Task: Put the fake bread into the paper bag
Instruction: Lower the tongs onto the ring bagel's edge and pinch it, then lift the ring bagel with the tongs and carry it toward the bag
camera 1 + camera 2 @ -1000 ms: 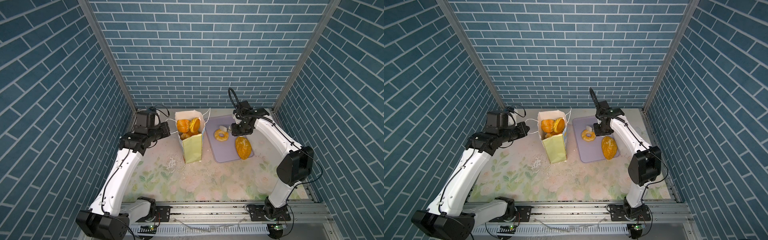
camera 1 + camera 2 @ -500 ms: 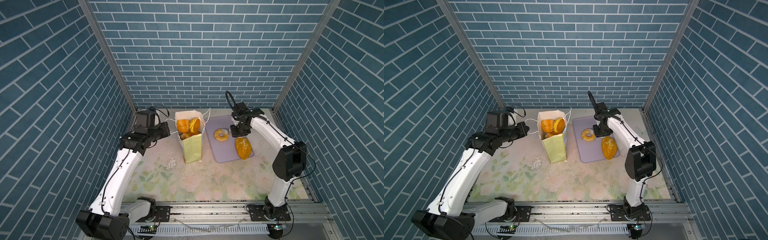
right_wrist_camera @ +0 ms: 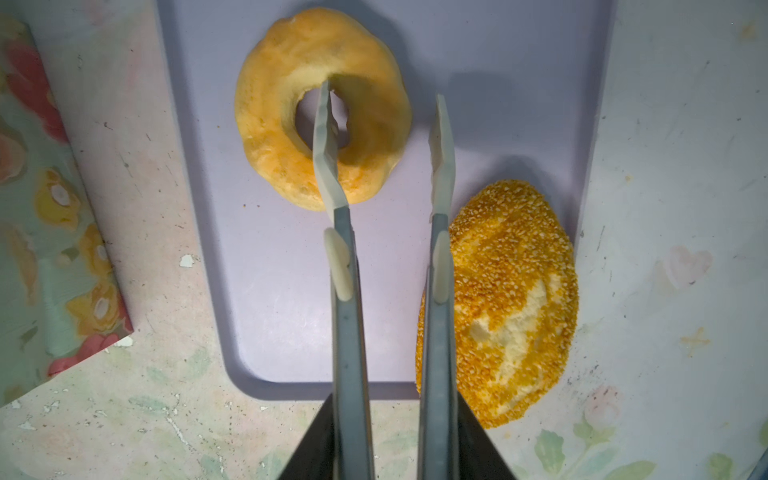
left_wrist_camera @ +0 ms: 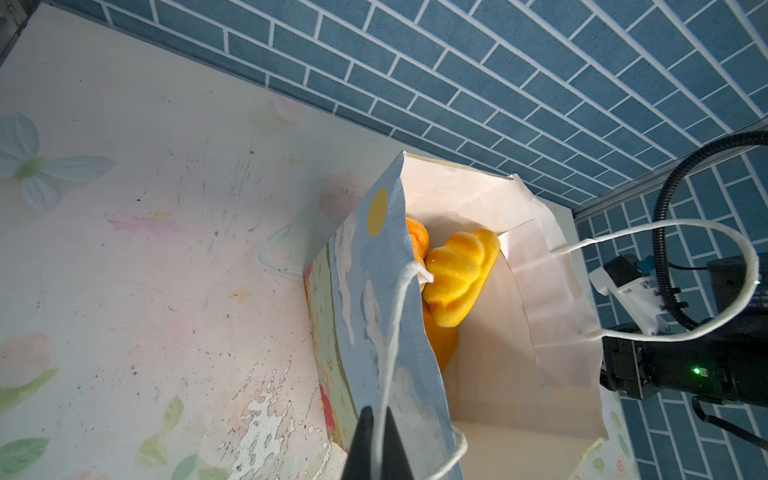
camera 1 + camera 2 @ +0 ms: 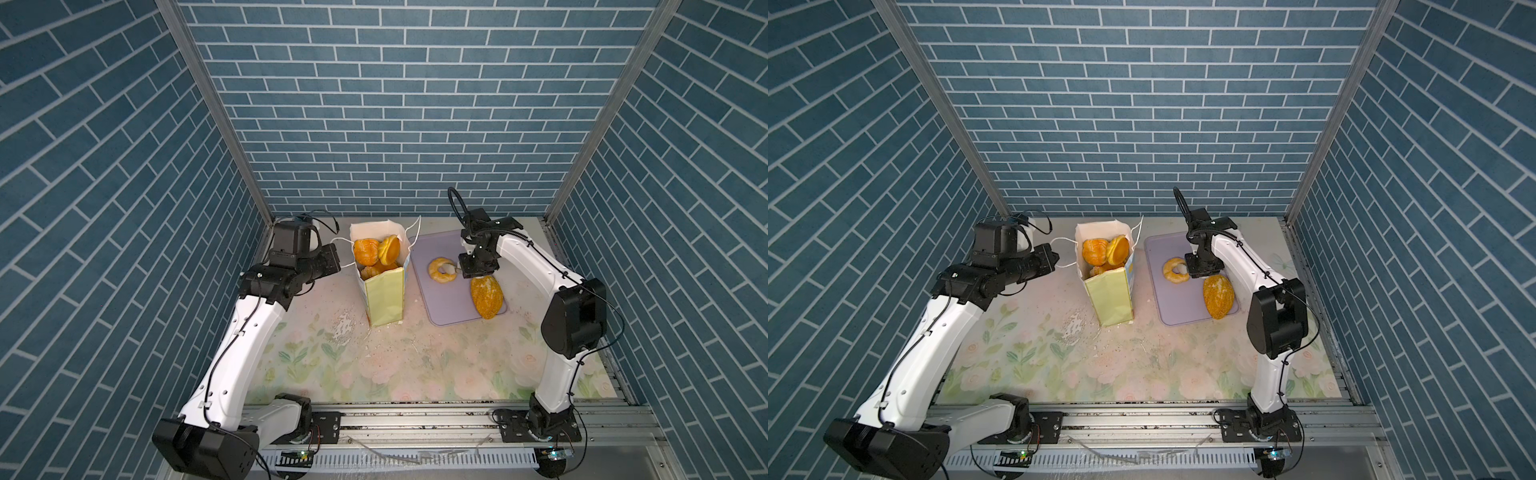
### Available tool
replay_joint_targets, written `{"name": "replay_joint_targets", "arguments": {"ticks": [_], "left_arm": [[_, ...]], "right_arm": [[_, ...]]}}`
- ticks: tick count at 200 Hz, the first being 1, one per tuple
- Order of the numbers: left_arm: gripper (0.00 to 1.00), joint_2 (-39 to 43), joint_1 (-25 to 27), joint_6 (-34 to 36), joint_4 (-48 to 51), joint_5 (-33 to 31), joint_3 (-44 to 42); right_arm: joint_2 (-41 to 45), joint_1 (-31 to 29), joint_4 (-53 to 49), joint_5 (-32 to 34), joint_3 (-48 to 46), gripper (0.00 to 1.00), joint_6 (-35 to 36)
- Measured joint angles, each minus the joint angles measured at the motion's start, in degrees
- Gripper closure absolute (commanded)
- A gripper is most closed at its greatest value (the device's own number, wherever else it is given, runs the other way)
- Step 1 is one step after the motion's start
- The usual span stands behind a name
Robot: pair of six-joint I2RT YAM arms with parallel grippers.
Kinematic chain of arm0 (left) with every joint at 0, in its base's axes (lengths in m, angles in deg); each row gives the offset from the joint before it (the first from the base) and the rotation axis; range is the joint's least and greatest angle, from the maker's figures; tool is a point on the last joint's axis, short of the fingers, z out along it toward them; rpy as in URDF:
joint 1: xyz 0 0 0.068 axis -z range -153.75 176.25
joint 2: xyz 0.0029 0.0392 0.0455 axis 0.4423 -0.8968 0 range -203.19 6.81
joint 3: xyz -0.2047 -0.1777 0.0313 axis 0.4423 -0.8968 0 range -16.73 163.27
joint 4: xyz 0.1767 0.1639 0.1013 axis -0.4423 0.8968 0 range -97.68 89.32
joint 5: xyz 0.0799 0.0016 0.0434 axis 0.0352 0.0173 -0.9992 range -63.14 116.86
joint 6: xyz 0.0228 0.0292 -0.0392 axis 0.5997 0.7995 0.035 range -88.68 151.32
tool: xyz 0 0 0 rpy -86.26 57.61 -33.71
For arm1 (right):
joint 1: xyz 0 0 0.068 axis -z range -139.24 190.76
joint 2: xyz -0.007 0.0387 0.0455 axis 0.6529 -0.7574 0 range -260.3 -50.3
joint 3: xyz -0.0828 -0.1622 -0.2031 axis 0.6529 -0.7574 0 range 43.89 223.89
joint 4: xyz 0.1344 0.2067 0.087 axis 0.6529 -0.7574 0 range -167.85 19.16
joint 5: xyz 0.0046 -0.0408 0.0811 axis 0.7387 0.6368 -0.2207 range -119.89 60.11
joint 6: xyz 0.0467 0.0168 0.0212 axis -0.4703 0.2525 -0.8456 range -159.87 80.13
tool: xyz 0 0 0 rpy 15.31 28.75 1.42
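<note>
Bread (image 5: 376, 254) fills the top of the paper bag (image 5: 384, 299), which stands upright near the back edge of the worktop (image 5: 395, 374), about midway along it; orange buns show above its rim in both top views, and a ribbed bun (image 4: 457, 274) lies on top of the pile in the left wrist view. Two pieces are still outside: a ring doughnut (image 3: 266, 124) in the left half of the lilac tray (image 5: 451, 309), which lies just right of the bag; and a seeded loaf (image 3: 511, 291) at the tray's front right corner, overhanging its front edge onto the worktop. The left gripper (image 4: 377, 419) is fully closed on the bag's near cord handle (image 4: 395, 332), with the cord running between its black tips; the far handle loops free. The right gripper (image 3: 382, 91) hangs over the doughnut with its jaws partly apart, gripping nothing; one finger (image 3: 328, 166) points into the hole; the other finger (image 3: 442, 166) stands just outside the ring, on the loaf's side, with bare tray showing between it and the ring; whether either tip touches the doughnut I cannot tell. Compared with a second ago, the bag, bread, tray and left arm are unchanged; the right arm's elbow (image 5: 575, 316) has drawn in from the right edge, while its gripper has stayed over the doughnut.
</note>
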Motion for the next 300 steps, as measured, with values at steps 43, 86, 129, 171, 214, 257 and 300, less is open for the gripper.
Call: {"name": "replay_joint_targets", "arguments": {"ticks": [43,86,129,171,214,257,300], "left_arm": [[1.00,0.02,0.00,0.00,0.00,-0.02,0.00],[1.00,0.02,0.00,0.00,0.00,-0.02,0.00],[1.00,0.02,0.00,0.00,-0.02,-0.02,0.00],[1.00,0.02,0.00,-0.07,-0.35,0.02,-0.61],[1.00,0.39,0.00,-0.09,-0.42,0.02,-0.96],[1.00,1.31,0.00,-0.04,-0.44,0.02,-1.51],[1.00,1.33,0.00,-0.04,-0.46,0.04,-1.88]], "right_arm": [[-0.57,-0.31,-0.66,-0.55,0.00,0.66,0.87],[-1.42,-0.55,-0.92,-0.52,0.52,0.74,0.98],[-1.42,-0.63,-1.14,-0.09,1.73,0.80,1.05],[-1.01,-0.68,-1.95,0.22,3.19,0.83,1.25],[1.77,-0.68,-3.54,1.16,5.55,0.85,1.25],[5.29,-0.68,-5.09,2.49,9.03,0.86,1.27],[6.91,-0.68,-6.75,3.06,9.99,0.87,1.40]]}}
